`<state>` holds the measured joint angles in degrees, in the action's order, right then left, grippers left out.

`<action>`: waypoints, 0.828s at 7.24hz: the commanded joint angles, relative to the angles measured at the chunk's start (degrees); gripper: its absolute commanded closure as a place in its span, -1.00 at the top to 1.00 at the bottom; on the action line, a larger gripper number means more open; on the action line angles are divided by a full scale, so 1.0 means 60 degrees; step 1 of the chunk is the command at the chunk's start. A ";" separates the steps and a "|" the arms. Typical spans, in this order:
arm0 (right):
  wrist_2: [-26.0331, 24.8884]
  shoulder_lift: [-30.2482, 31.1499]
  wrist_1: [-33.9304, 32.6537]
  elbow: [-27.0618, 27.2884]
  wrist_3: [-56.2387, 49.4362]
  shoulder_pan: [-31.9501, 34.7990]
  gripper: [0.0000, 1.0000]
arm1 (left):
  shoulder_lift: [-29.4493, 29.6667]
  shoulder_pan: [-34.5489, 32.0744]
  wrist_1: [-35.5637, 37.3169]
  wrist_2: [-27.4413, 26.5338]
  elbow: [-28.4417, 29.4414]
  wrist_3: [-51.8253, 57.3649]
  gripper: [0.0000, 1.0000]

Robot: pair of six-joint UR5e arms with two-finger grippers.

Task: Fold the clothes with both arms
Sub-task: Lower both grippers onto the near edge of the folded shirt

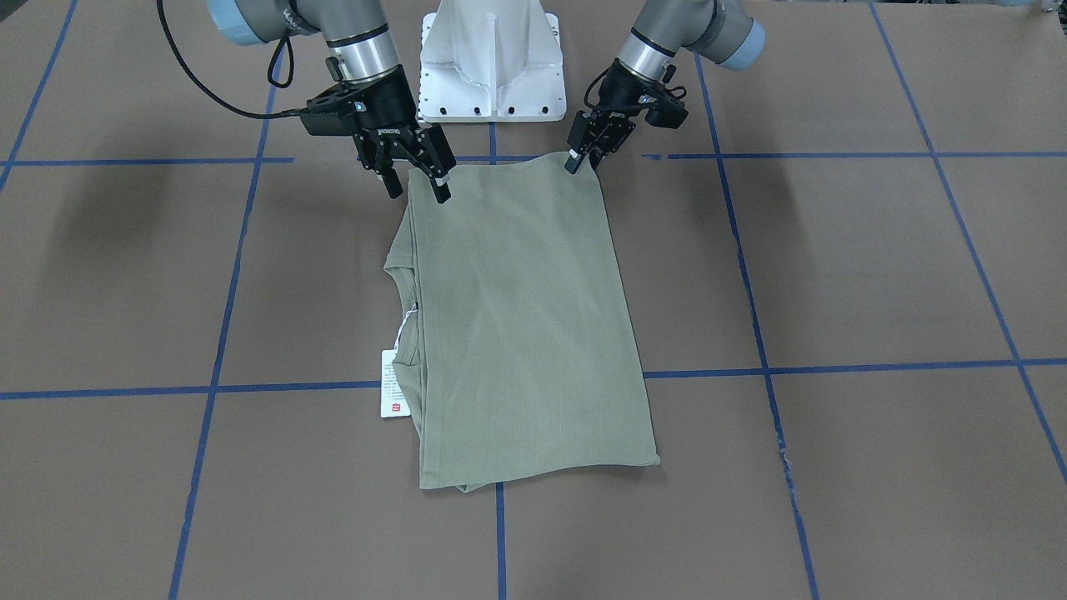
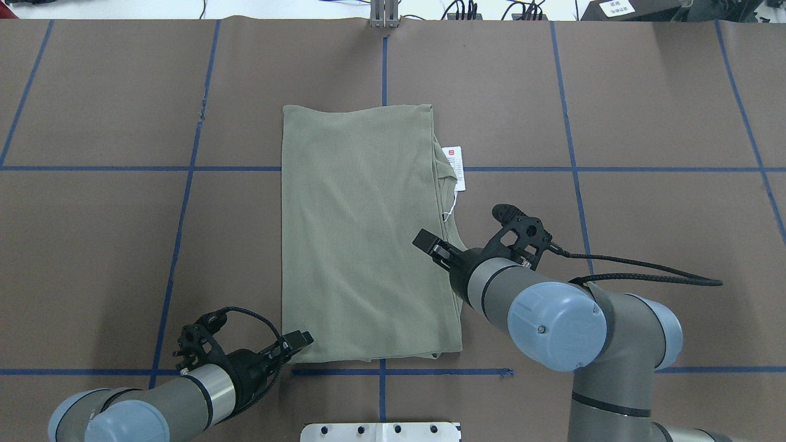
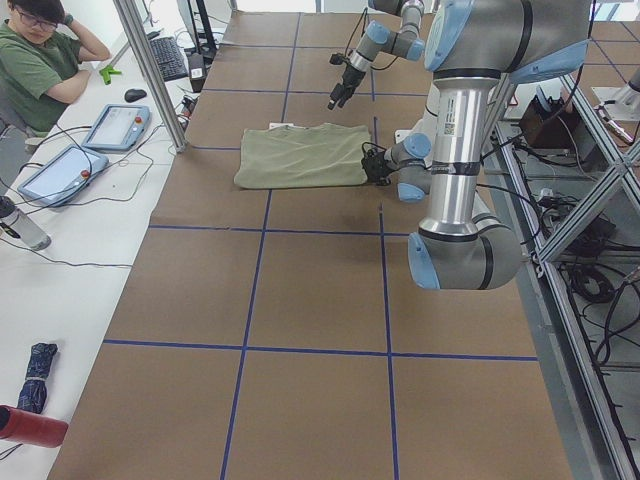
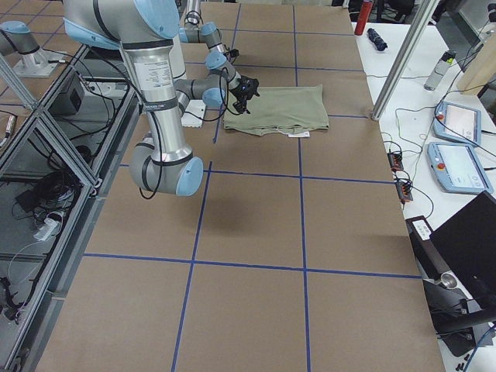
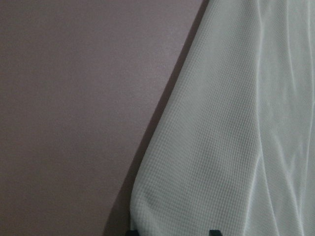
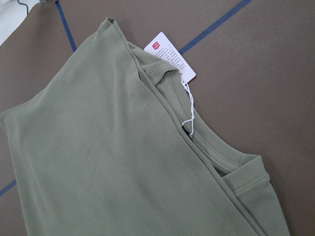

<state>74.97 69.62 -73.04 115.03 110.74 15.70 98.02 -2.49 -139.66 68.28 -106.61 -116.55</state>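
Shirt [image 1: 517, 333], olive, folded flat, hang tag [image 1: 392, 385] at its edge. Right gripper [image 1: 417, 190] splayed over one shirt corner. Left gripper [image 1: 583, 160] at the neighbouring corner, closure indeterminable.

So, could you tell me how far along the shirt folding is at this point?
Done: the olive shirt lies as a narrow rectangle, no sleeves showing, hang tag poking out beside the collar. In hand: the left gripper and right gripper are at its two robot-side corners, fingers apart, nothing lifted. Left: probably gripping those corners and folding it across.
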 commanded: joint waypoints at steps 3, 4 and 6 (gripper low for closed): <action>-0.0348 -0.0003 -0.0160 -0.0142 0.0653 -0.0489 0.99 | -0.0003 0.0004 0.0000 -0.0012 -0.0015 0.0046 -1.00; -0.0671 -0.0017 -0.0379 -0.0128 0.1080 -0.0826 0.96 | -0.0003 0.0004 0.0000 -0.0012 -0.0015 0.0060 -1.00; -0.0630 -0.0119 -0.1416 -0.0099 0.1990 -0.1136 0.70 | 0.0011 0.0004 0.0000 0.0002 -0.0015 0.0075 -1.00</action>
<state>71.28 69.22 -78.29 114.38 119.84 10.06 98.05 -2.46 -139.66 68.26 -106.69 -116.15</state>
